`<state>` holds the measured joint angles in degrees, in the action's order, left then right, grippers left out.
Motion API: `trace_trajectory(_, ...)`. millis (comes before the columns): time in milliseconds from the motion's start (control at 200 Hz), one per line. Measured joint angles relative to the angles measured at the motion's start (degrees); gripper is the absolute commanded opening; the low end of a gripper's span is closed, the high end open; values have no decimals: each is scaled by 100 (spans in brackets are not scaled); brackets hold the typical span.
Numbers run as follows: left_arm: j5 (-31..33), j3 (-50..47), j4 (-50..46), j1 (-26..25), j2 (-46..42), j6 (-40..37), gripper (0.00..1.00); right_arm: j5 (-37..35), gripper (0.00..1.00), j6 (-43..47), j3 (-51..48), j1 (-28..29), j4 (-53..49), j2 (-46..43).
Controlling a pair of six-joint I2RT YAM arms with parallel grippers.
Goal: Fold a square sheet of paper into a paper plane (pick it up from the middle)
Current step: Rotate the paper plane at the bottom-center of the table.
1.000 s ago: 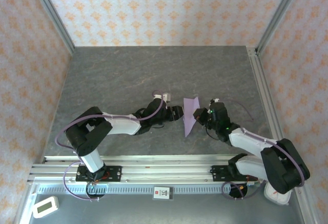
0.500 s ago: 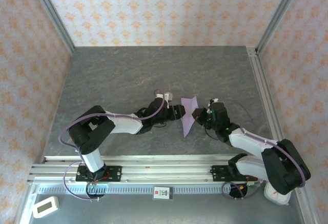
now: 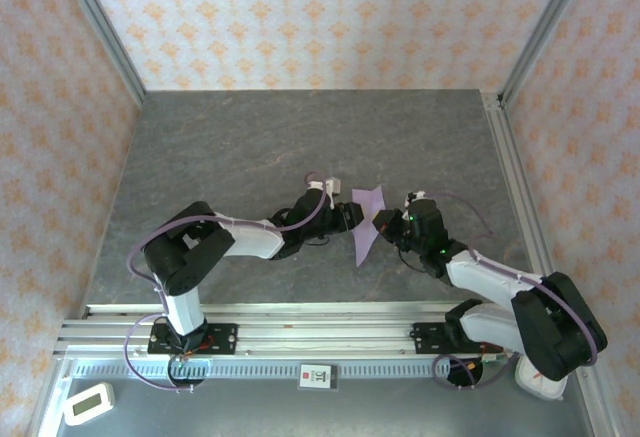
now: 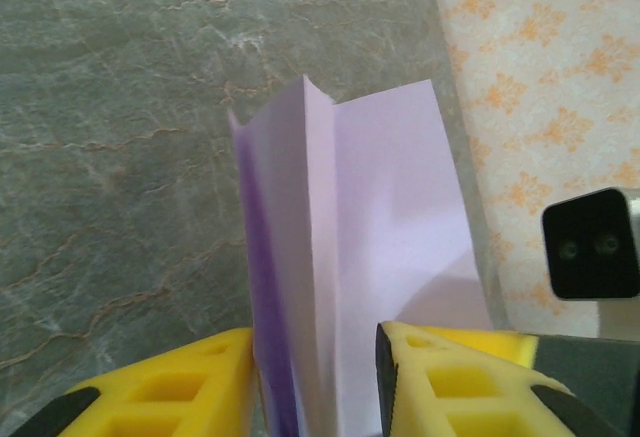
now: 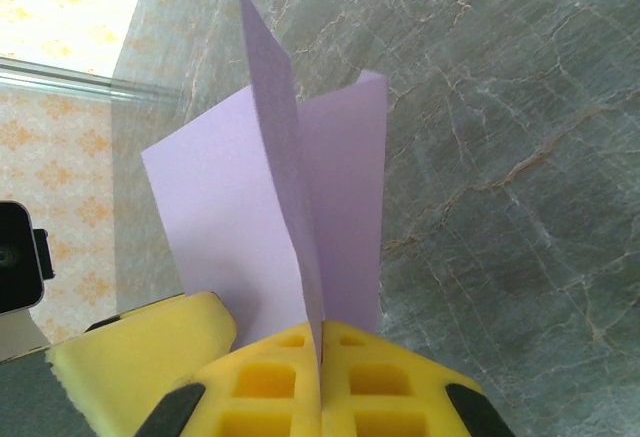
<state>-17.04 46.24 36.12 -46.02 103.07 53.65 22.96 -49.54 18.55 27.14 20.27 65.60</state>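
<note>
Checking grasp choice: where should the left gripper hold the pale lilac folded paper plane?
Probably the centre fold of the pale lilac folded paper plane, from the robot's left, opposite the right gripper pinching it; that ridge stands proud, the wings splay flat.

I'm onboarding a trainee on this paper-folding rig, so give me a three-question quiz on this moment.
1. True or false: the right fingers are shut on the folded paper.
2. The paper also stands between: A the left fingers; B the wall rails; C the arm bases.
3. Name the paper's colour: ____.
Key: 1 true; 2 A; 3 lilac.
</note>
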Motion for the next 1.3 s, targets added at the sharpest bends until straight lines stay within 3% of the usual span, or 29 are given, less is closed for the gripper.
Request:
trace_trajectory(140,-105,0,245,0,103,76,30,0,0,0,0,22,2,0)
trace_trajectory(280,-181,0,289,-2,173,127,0,0,0,-2,0,22,7,0)
trace_trajectory(335,-201,2,297,-9,175,173,0,0,0,-2,0,22,17,0)
trace_trajectory(440,-125,2,278,-11,166,133,0,0,44,-22,13,22,11,0)
trace_trajectory(525,170,0,-22,-9,37,28,0,-55,56,55,90,22,-138,-39)
trace_trajectory(761,1845,387,-2149,-9,-872,-807,0,-334,57,240,129,4,-557,-629)
trace_trajectory(951,3095,914,-3611,-11,-824,-1427,0,-278,56,262,39,4,-592,-634)
trace_trajectory(1096,3600,922,-4183,-13,-514,-1679,0,-208,55,258,-133,22,-595,-634)
trace_trajectory(1296,3832,909,-4358,-96,-114,-1823,0,-168,54,210,-249,22,-573,-640)
